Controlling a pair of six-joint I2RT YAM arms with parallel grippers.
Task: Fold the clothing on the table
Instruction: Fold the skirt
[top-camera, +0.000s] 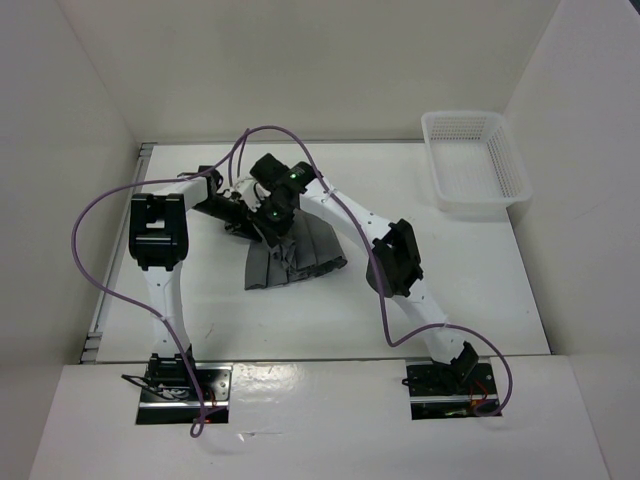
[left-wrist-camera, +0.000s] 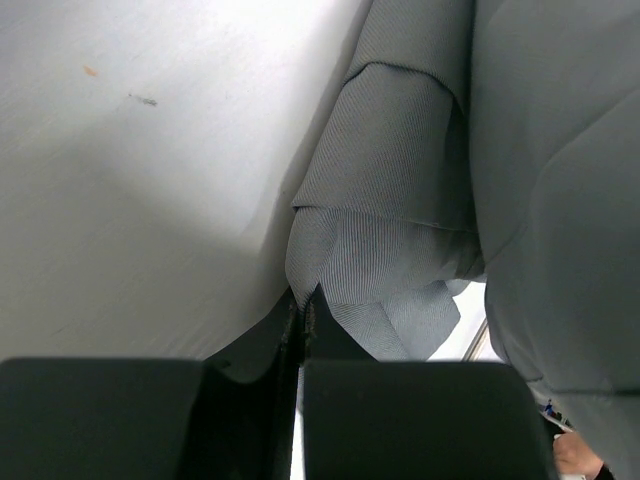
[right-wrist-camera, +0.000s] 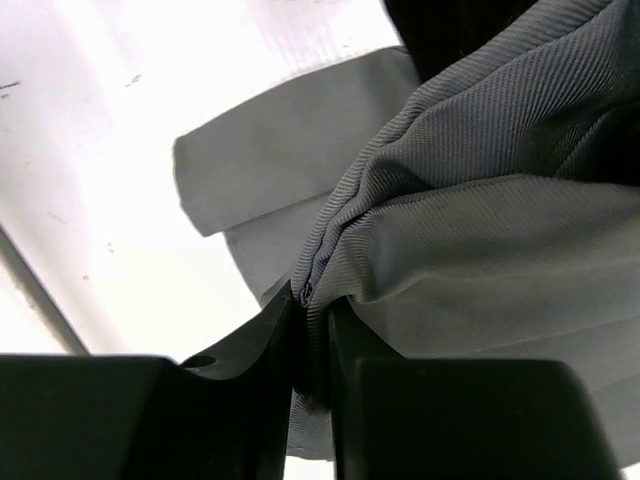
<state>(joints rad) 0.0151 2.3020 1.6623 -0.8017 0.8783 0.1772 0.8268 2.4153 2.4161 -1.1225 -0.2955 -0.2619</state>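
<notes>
The clothing (top-camera: 300, 258) is a dark grey pleated skirt, bunched up near the middle of the white table (top-camera: 300, 320), its upper left part lifted. Both grippers meet at that raised part. My left gripper (top-camera: 238, 220) is shut on a thin corner of the clothing (left-wrist-camera: 400, 180), and the cloth runs right into its fingertips (left-wrist-camera: 303, 300). My right gripper (top-camera: 275, 232) is starting to open on a thick gathered fold of the clothing (right-wrist-camera: 480, 230), which is still between its fingers (right-wrist-camera: 315, 300). Bare table (left-wrist-camera: 130, 200) shows to the left in each wrist view.
A white plastic mesh basket (top-camera: 475, 160) stands at the table's far right corner. A metal rail (top-camera: 115, 260) runs along the left edge. White walls close in the back and sides. Purple cables loop over both arms.
</notes>
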